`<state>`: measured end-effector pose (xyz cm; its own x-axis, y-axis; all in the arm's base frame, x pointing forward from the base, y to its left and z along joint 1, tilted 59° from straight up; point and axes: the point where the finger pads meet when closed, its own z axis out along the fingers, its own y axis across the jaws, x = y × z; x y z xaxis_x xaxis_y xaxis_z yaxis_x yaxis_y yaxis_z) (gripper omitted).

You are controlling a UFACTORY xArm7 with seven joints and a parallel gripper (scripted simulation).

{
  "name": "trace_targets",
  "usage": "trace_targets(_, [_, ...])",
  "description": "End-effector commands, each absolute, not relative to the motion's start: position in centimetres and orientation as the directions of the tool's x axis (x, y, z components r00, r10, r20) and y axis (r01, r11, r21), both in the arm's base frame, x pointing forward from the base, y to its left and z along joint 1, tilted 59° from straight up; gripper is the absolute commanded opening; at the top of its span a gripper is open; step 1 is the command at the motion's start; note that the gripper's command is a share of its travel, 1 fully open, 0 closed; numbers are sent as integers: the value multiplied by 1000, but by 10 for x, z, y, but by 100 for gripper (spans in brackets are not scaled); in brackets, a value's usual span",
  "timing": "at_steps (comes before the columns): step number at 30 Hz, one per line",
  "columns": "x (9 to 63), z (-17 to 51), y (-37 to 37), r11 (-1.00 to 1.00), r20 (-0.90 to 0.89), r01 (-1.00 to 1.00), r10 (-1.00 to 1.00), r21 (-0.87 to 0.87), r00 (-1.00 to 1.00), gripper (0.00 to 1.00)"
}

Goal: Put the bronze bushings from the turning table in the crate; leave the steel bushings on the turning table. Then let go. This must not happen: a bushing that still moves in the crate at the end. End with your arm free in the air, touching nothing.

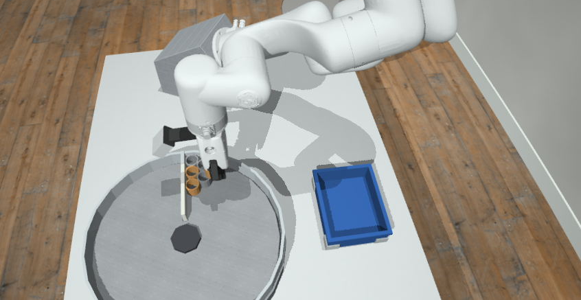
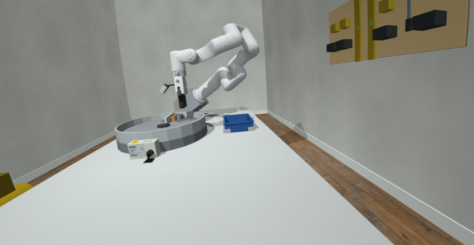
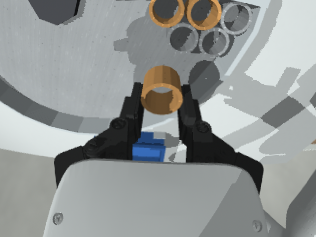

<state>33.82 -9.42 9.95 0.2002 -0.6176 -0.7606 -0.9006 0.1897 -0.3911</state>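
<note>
Above the turning table (image 1: 134, 257) (image 2: 158, 137) (image 3: 100, 64), our gripper (image 1: 218, 176) (image 2: 182, 105) (image 3: 161, 96): we are gripping one bronze bushing (image 3: 161, 89) between the fingers, with two others (image 1: 192, 179) (image 3: 185, 13) standing below.

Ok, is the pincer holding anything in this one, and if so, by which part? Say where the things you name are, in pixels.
Yes: a bronze bushing (image 3: 162, 78), gripped from opposite sides of its outer wall between the fingers of the pincer (image 1: 218, 175) (image 2: 182, 106) (image 3: 161, 96).

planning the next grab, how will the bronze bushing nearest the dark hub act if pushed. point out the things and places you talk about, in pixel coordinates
The bronze bushing (image 1: 193, 187) (image 3: 166, 10) would probably slide upright, since it stands on its flat end. If tipped over, its round wall would likely let it roll.
</note>
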Motion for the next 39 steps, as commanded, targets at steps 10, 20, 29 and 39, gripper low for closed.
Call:
trace_targets(10, [339, 119, -84, 192, -759, -899, -620, -393, 199, 0])
trace_targets(20, [341, 171, -49, 192, -759, -899, -620, -393, 199, 0])
trace_targets(29, [343, 222, -15, 192, -759, -899, -620, -393, 199, 0])
trace_targets(39, [344, 276, 21, 192, -759, -899, -620, -393, 199, 0])
